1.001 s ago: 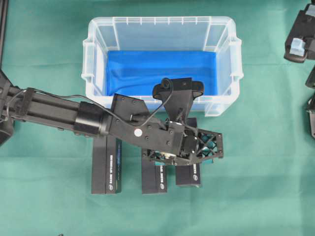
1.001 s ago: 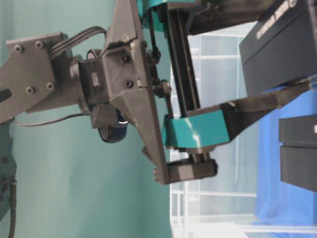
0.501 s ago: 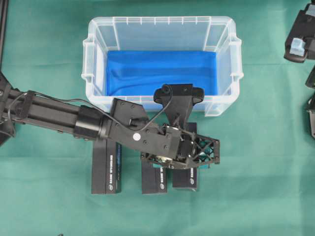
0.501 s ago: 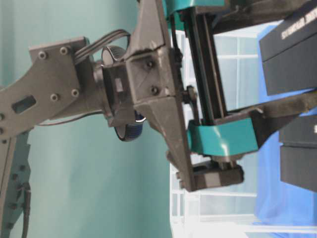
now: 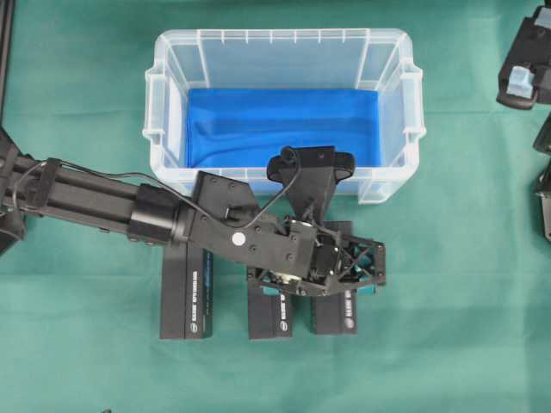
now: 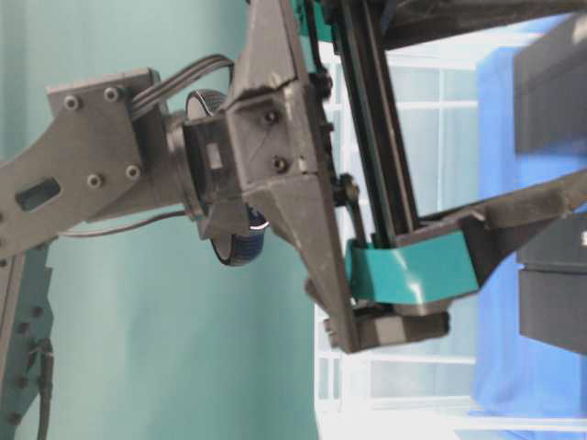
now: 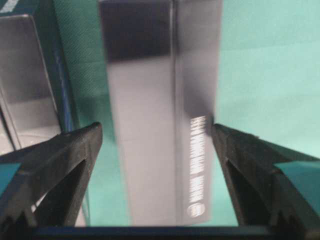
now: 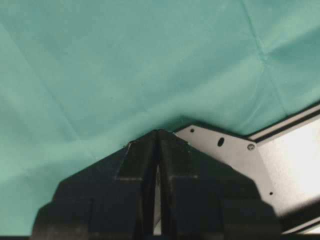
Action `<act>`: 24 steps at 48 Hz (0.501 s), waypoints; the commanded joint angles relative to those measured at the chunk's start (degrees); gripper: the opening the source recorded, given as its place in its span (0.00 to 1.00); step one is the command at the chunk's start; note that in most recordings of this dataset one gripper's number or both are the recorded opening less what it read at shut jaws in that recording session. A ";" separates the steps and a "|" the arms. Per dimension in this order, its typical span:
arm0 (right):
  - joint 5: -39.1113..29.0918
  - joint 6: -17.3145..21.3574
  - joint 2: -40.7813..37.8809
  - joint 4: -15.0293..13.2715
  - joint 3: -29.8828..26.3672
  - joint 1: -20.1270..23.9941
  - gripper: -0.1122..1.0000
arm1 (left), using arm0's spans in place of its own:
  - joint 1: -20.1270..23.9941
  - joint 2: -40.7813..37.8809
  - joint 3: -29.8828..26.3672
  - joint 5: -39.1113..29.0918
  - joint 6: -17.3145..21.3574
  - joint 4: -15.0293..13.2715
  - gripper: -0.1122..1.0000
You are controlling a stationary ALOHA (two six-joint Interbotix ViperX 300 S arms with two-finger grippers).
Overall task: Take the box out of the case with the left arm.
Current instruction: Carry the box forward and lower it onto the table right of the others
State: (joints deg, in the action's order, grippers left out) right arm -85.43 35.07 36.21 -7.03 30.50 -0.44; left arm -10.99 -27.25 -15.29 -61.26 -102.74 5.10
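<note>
The long, glossy black rigid box (image 7: 160, 110) beside the clear plastic case (image 5: 284, 39) looks light (slippery faces); the left gripper (image 7: 157, 150) straddles its long sides, released.

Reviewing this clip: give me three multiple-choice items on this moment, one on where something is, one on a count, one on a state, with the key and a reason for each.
1. Where does the box nearest the left gripper lie?
A. inside the case
B. on the green cloth in front of the case
C. on top of the case rim

2. How many black boxes lie outside the case?
A. one
B. three
C. five

3. How do the left gripper's fingers stand?
A. apart, either side of the box
B. clamped on the box
C. shut on nothing

Key:
1 B, the box lies on the green cloth, in front of the case.
2 B, the overhead view shows three in a row; the case holds only its blue cloth.
3 A, the wrist view shows the left gripper with clear gaps beside the box.
</note>
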 commanded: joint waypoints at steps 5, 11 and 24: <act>0.35 -0.09 0.09 -0.26 -0.53 0.00 0.10 | 0.09 3.16 -0.97 0.09 0.18 0.09 0.91; 0.26 0.00 0.18 -0.26 -0.62 0.09 0.10 | 0.09 3.78 -1.58 0.00 0.35 0.00 0.91; 0.26 0.00 0.18 -0.26 -0.62 0.09 0.10 | 0.44 5.98 -6.06 -3.43 4.48 0.09 0.91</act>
State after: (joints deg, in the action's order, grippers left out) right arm -85.34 35.07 36.21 -7.12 30.50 -0.44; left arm -10.81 -24.26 -18.19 -63.28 -99.32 5.01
